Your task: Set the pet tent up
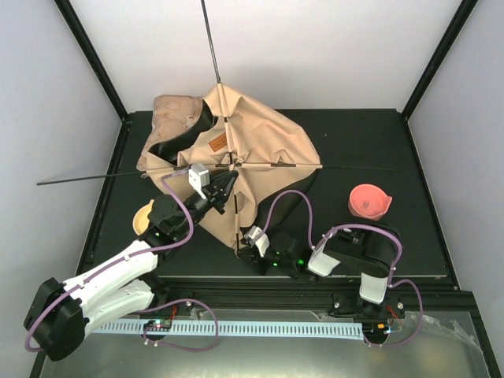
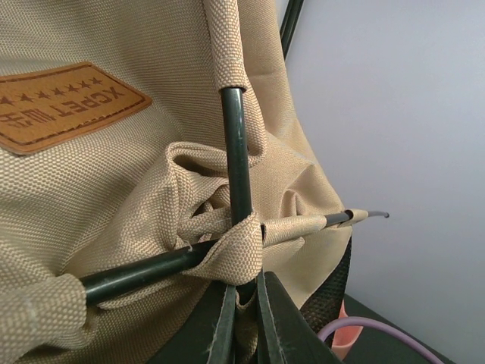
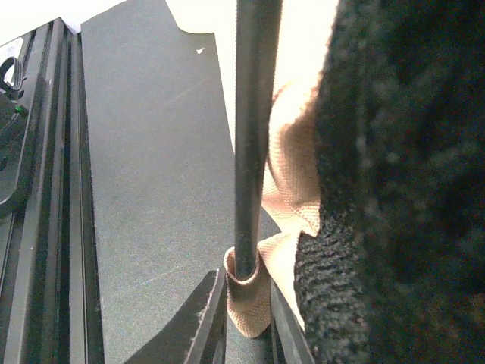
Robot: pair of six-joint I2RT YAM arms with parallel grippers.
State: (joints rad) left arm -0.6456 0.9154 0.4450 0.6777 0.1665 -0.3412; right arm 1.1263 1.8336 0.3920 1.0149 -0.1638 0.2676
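- On black table (image 1: 354, 142), between white walls (image 1: 315, 47), tent (image 1: 268, 142) is lying crumpled, poles (image 1: 211, 39) sticking out.
- Left gripper (image 2: 244, 297) is pinching tent fabric at the pole crossing.
- Right gripper (image 3: 246, 294) is partly open around tent's pole sleeve.

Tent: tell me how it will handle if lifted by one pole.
The tent will probably sag and fold: it lies crumpled in loose creases. The poles look thin and long, so they will likely flex and spring rather than hold rigid. It seems light for its bulk, being mostly cloth.
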